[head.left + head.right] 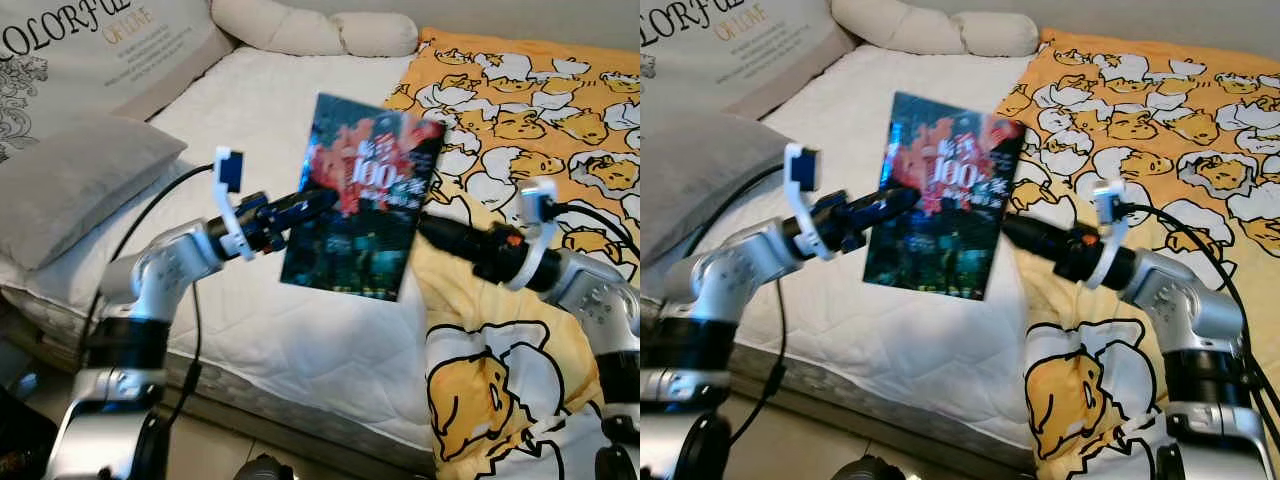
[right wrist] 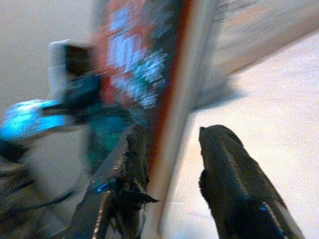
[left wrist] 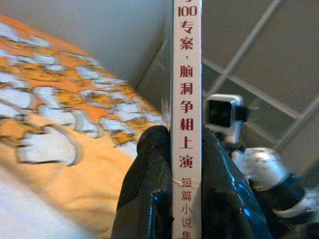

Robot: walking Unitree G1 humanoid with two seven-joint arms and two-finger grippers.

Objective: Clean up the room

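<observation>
Dark-covered book (image 1: pixel 362 196) hangs upright above the white bed (image 1: pixel 300 330) — left gripper (image 1: pixel 322 200) fingers clamp its edge; right gripper (image 2: pixel 172 164) fingers straddle the opposite edge, spread apart

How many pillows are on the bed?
3, maybe more out of frame. A grey pillow at the robot's left, a printed pillow behind it, and a long cream pillow at the bed's far edge.
</observation>
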